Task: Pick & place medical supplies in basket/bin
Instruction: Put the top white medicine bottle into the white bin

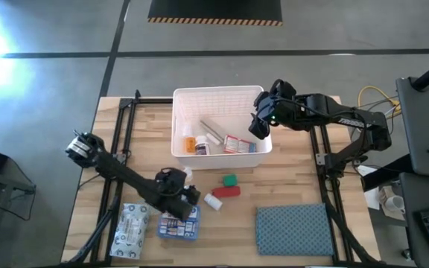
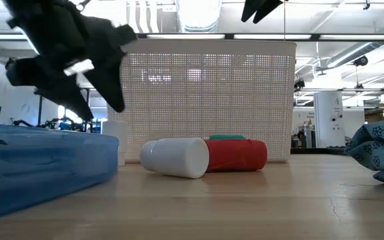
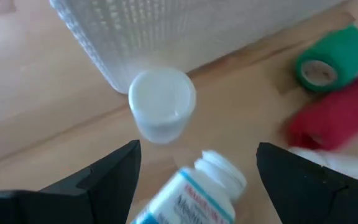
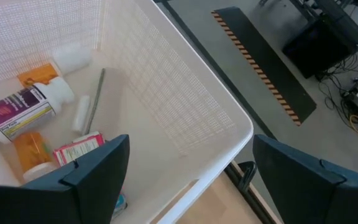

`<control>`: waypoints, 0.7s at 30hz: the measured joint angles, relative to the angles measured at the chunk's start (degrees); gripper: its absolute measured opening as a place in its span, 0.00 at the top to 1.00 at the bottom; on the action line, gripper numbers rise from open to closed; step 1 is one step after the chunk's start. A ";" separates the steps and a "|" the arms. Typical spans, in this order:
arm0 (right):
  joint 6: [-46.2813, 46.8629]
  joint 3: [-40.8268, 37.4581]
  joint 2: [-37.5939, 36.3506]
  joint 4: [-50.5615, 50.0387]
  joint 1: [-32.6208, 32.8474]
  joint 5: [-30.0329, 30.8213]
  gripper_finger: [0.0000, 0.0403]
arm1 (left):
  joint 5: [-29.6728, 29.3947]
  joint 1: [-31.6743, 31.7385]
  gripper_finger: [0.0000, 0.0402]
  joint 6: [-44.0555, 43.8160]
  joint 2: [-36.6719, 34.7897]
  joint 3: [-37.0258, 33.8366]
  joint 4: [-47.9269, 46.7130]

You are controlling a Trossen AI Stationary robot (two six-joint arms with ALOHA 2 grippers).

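Note:
My left gripper [image 1: 179, 192] hangs open over the table's near left, just above a lying white pill bottle with a blue label [image 3: 188, 196] that shows between its fingers, untouched. An upright white bottle [image 3: 161, 104] stands by the near left corner of the white basket [image 1: 218, 100]. A green roll [image 1: 230, 180], a red pack [image 1: 226, 192] and a lying white bottle [image 1: 213, 201] rest on the wood. The blue first-aid box [image 1: 180, 225] and a white patterned packet [image 1: 132, 223] lie at the near left. My right gripper [image 1: 261, 125] waits open above the basket's right end.
A blue-grey textured cloth [image 1: 293, 228] lies at the near right. In the basket lie a purple-labelled bottle [image 4: 23, 106], an orange vial [image 4: 33, 149], a red-and-white packet [image 4: 76, 148] and a thin stick [image 4: 92, 99]. Bare wood [image 1: 289, 179] lies in front of the basket on the right.

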 joint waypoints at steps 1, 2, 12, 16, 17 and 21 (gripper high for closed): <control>-0.10 0.00 0.00 0.00 0.00 0.00 0.18 | 0.01 0.60 0.26 0.02 0.58 0.25 -0.13; -0.10 0.00 0.00 0.00 0.00 0.00 0.18 | 0.03 1.25 0.26 0.02 1.08 0.43 -0.30; -1.16 0.00 0.02 -0.04 0.00 0.04 0.18 | 1.53 6.21 0.27 0.15 2.06 0.55 -0.81; -1.42 0.00 0.02 -0.04 0.00 0.10 0.18 | 2.84 6.51 0.35 0.15 2.06 -0.27 -1.74; -1.58 0.00 0.02 -0.04 0.00 0.11 0.18 | 2.96 6.51 0.38 0.15 2.06 -0.46 -2.20; -2.20 0.00 0.02 -0.03 -0.02 0.13 0.18 | 5.09 6.49 0.53 0.13 1.99 -0.55 -5.01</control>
